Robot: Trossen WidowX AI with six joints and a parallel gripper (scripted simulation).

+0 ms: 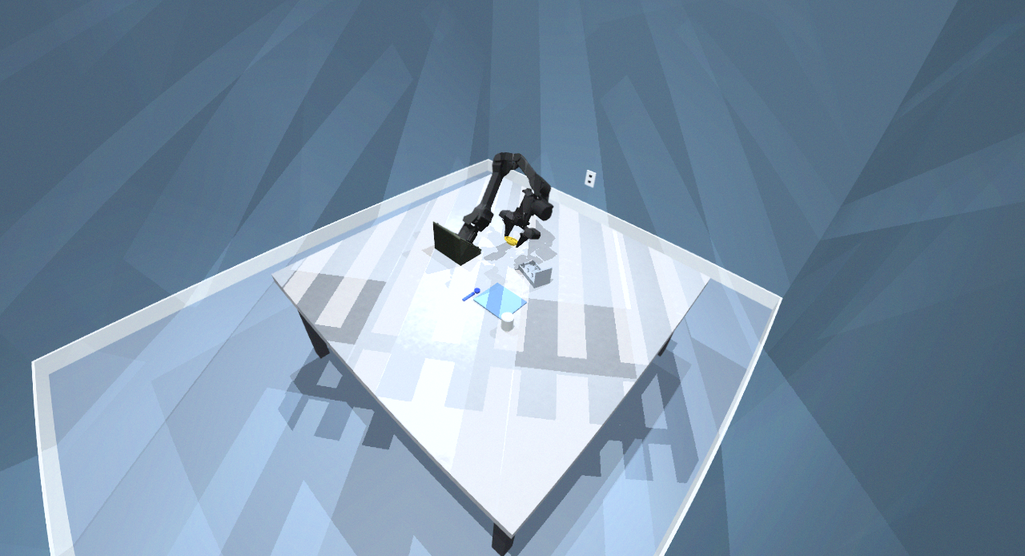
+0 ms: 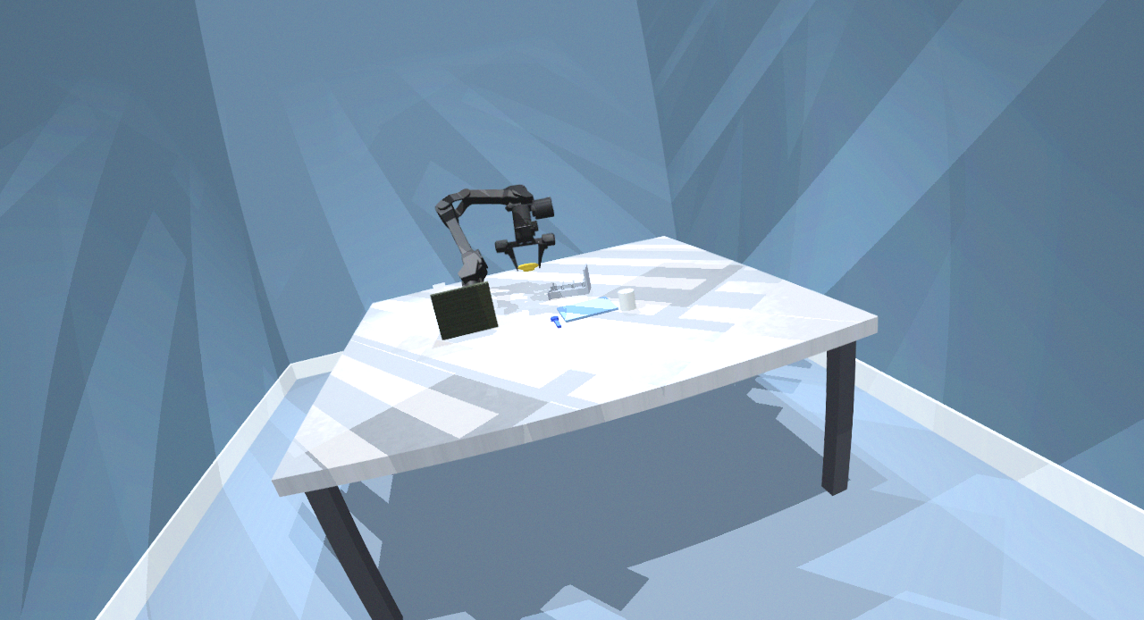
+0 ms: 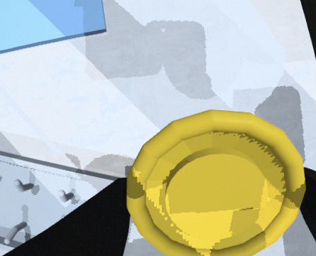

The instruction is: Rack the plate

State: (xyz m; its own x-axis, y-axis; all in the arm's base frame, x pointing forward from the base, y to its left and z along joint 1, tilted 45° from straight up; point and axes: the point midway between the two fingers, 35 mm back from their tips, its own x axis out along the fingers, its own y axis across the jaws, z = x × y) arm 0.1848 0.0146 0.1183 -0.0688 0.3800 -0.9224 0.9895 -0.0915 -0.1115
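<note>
My gripper (image 1: 512, 240) (image 2: 527, 267) (image 3: 211, 183) is shut on the yellow plate (image 1: 510, 239) (image 2: 526, 266) (image 3: 218, 181), with one black finger at each side of its rim. The plate is held roughly flat, face up towards the wrist camera, in the air above the table. The grey dish rack (image 1: 540, 276) (image 2: 586, 280) (image 3: 58, 165) stands on the table with its short pegs up and a tall panel at one end. In the wrist view it lies at the lower left, partly hidden by a finger. The plate is off to the rack's side, above its height.
A light blue board (image 1: 494, 305) (image 2: 587, 309) (image 3: 30, 25) lies near the rack, with a white cup (image 1: 507, 322) (image 2: 626, 299) at one corner and a blue spoon-like tool (image 1: 470, 295) (image 2: 556, 321) beside it. A dark upright panel (image 1: 451, 243) (image 2: 464, 311) stands by the arm's base.
</note>
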